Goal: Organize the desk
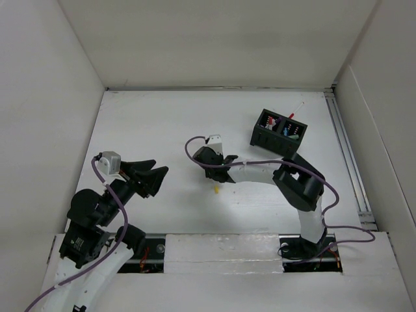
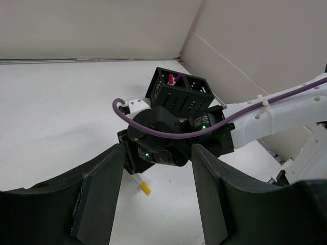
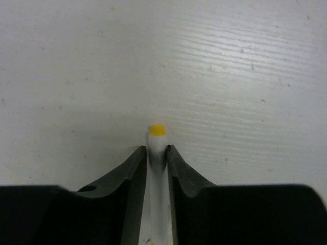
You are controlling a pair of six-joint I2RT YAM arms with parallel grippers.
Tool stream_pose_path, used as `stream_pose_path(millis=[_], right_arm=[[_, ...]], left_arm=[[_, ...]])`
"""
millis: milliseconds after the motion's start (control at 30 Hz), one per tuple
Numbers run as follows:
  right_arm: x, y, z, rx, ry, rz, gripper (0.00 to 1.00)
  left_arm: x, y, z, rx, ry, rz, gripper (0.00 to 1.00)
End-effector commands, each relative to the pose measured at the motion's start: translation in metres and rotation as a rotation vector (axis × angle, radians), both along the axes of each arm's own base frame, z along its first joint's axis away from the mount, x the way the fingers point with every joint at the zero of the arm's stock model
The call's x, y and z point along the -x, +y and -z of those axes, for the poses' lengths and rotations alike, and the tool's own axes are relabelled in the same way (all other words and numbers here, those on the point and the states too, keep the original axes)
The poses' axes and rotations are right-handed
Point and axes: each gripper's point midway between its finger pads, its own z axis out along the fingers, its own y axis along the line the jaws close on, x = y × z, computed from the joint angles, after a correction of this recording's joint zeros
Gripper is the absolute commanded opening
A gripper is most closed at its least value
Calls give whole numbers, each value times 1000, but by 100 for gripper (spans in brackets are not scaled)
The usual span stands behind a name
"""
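Two blunt black fingers (image 3: 137, 176) of the right gripper (image 3: 157, 152) are slightly open around a slim white pen (image 3: 157, 173), its round yellow tip poking just past them. The tip sits low over the desk (image 1: 149, 123). Whether it touches the surface cannot be told.

The desk is a large, rectangular, matte-white tabletop that fills the floor of the enclosure, beyond and between both arms. Up close its surface shows a faint streaked grain and scattered small specks.

The left gripper (image 2: 157, 168) hangs over the left part of the desk with its jaws partly open and nothing between them. Its broad, flat, dull-black fingers frame the right arm's wrist, where a glossy purple cable (image 2: 168, 133) loops over a rounded black housing.

Toward the far right corner stands a small black organizer box (image 1: 279, 132), set at an angle to the desk's edges. It has slotted walls and two compartments. Red, purple and other coloured items stand upright inside it, and a thin white stick with a red end leans out of it.

Plain white walls (image 1: 214, 39) close in the desk on three sides. A metal rail (image 1: 348, 156) runs along the desk's right edge.
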Motion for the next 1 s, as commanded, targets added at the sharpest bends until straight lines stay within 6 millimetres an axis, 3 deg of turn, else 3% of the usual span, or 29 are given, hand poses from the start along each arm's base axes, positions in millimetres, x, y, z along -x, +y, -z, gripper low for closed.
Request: stream_pose_path(millis=[0, 167, 333, 600, 800, 967], right_arm=[[23, -25, 13, 69, 102, -14, 33], [20, -20, 15, 101, 142, -42, 46], [23, -20, 28, 120, 196, -58, 48], [24, -23, 35, 146, 287, -94, 37], [27, -31, 37, 138, 349, -120, 34], [31, -39, 44, 127, 387, -135, 14]], left_arm=[[-5, -4, -5, 6, -16, 9, 51], [-6, -3, -5, 7, -15, 0, 51], [-6, -3, -5, 5, -13, 0, 51], [-7, -4, -3, 1, -6, 5, 51], [-6, -3, -3, 3, -12, 0, 51], [-6, -4, -4, 3, -14, 8, 51]])
